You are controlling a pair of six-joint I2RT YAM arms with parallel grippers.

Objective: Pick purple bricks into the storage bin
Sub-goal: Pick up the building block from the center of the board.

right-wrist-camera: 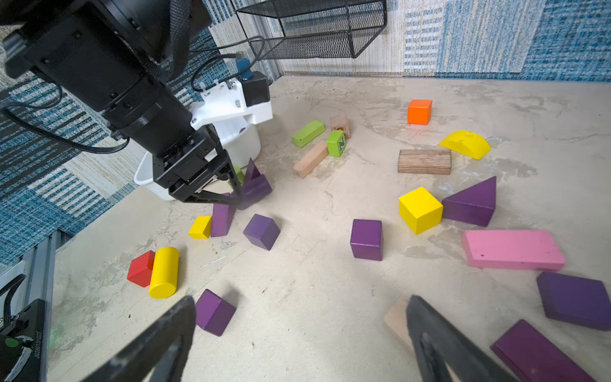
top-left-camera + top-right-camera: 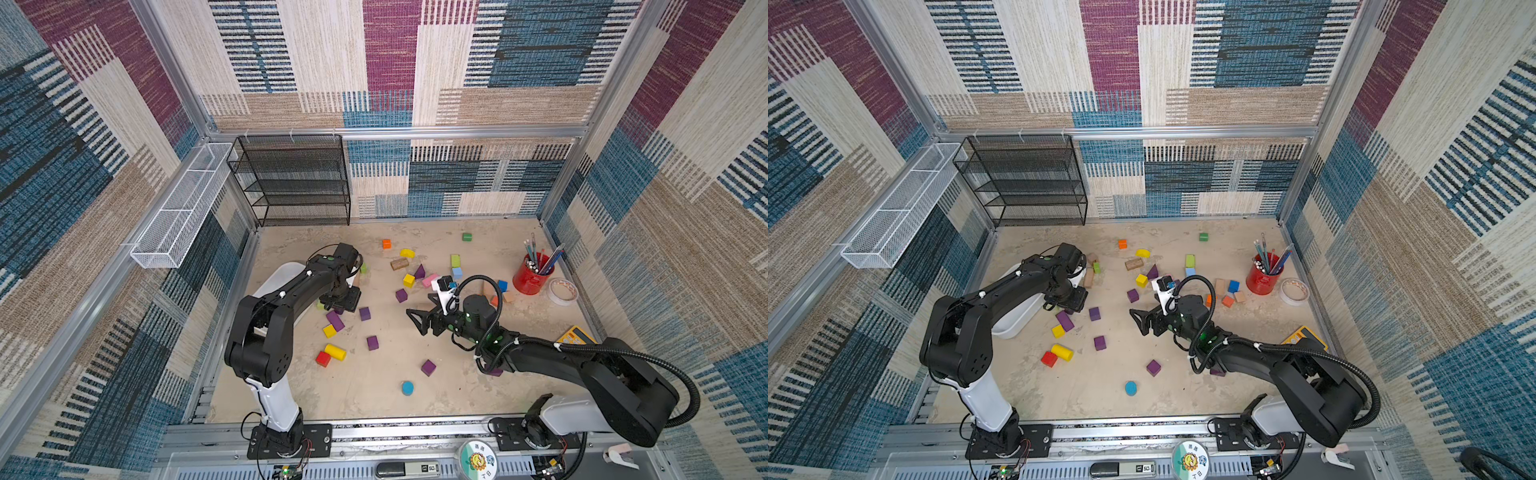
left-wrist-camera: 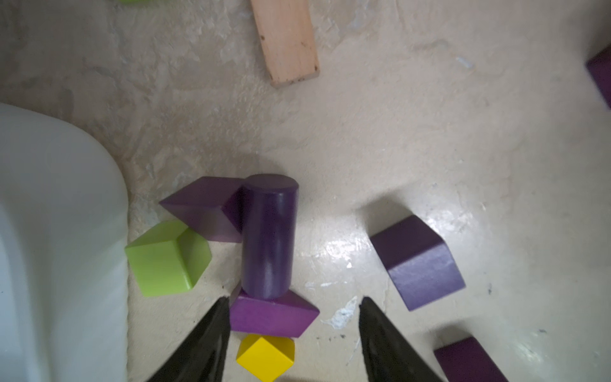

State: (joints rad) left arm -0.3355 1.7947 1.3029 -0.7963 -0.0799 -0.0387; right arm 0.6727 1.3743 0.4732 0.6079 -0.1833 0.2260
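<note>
My left gripper [image 3: 294, 306] hangs low and open beside the white storage bin [image 3: 49, 231]. Below its jaws lies a purple bar [image 3: 271, 316], touching neither finger [image 3: 218, 325]. A purple cylinder [image 3: 267, 234], a purple wedge [image 3: 205, 208] and a purple cube [image 3: 416, 261] lie just beyond. In a top view, more purple bricks are scattered mid-table: cubes [image 2: 365, 313], [image 2: 372, 343], [image 2: 428, 367]. My right gripper [image 2: 419, 309] hovers open and empty over bare table, a purple cube [image 1: 215, 312] near one fingertip.
A green cube [image 3: 165, 258] and a yellow cube [image 3: 264, 352] crowd the left gripper. A pink bar [image 1: 512, 249], a yellow cylinder [image 2: 335, 351] and other coloured blocks lie about. The black mesh rack [image 2: 291, 183], red pencil cup [image 2: 534, 278] and tape roll [image 2: 562, 291] stand at the back and right.
</note>
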